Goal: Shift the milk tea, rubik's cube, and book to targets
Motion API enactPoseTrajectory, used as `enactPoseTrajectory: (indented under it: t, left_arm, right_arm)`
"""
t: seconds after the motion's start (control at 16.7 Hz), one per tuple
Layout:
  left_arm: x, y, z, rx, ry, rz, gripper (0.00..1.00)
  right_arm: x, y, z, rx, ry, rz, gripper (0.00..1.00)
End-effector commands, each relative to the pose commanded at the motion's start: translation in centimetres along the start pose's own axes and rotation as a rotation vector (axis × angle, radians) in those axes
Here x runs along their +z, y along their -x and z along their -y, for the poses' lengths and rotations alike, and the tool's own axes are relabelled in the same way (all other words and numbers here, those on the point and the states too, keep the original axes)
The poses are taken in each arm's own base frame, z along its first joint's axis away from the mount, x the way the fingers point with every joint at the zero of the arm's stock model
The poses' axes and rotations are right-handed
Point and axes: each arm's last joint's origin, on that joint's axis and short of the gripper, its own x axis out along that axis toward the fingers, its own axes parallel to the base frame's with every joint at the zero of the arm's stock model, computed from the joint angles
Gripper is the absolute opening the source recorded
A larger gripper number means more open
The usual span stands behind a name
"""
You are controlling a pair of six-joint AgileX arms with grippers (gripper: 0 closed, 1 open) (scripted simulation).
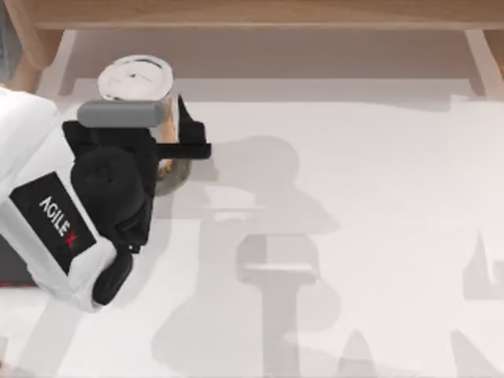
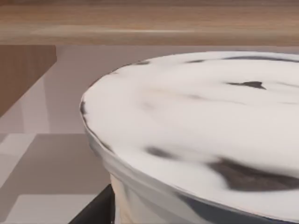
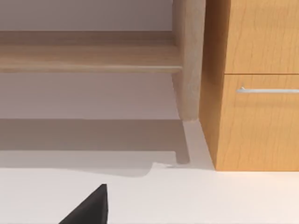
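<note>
Milk tea (image 1: 135, 79) stands at the far left of the tabletop (image 1: 354, 197), upright, white lid facing up. Its base appears to sit over a round grey-green disc (image 1: 175, 179), the rim of which peeks out beside my arm; I judge this to be one of the targets.

Left gripper (image 1: 169, 146) is at the cup, my jaws around its side below the lid. From the left wrist view the lid (image 2: 201, 135) looms close, one dark finger (image 2: 96, 212) beside the cup wall. Jaws look closed on the cup, though actual contact is hidden.

Step in hand, by my reading: placing the milk tea on the disc. Next move calls for checking that the cup rests flat and centred, then parting the jaws and lifting clear without tipping it.

Right arm is parked off to the right; one finger tip (image 3: 88, 207) is visible, jaw state cannot be told.
</note>
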Motion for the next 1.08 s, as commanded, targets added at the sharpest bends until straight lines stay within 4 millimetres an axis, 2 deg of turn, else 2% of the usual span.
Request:
enactPoseTrajectory:
  t: [0.36, 0.72, 1.08]
  left_arm:
    - [0.0, 0.1, 0.0, -0.001, 0.000, 0.001, 1.00]
    - [0.0, 2.9, 0.1, -0.001, 0.000, 0.000, 1.00]
    - [0.2, 3.0, 0.0, 0.002, -0.004, -0.007, 1.00]
  right_arm:
    - [0.0, 0.0, 0.0, 0.000, 0.000, 0.000, 1.00]
    - [0.0, 0.0, 0.0, 0.000, 0.000, 0.000, 1.00]
    - [0.0, 0.0, 0.0, 0.000, 0.000, 0.000, 1.00]
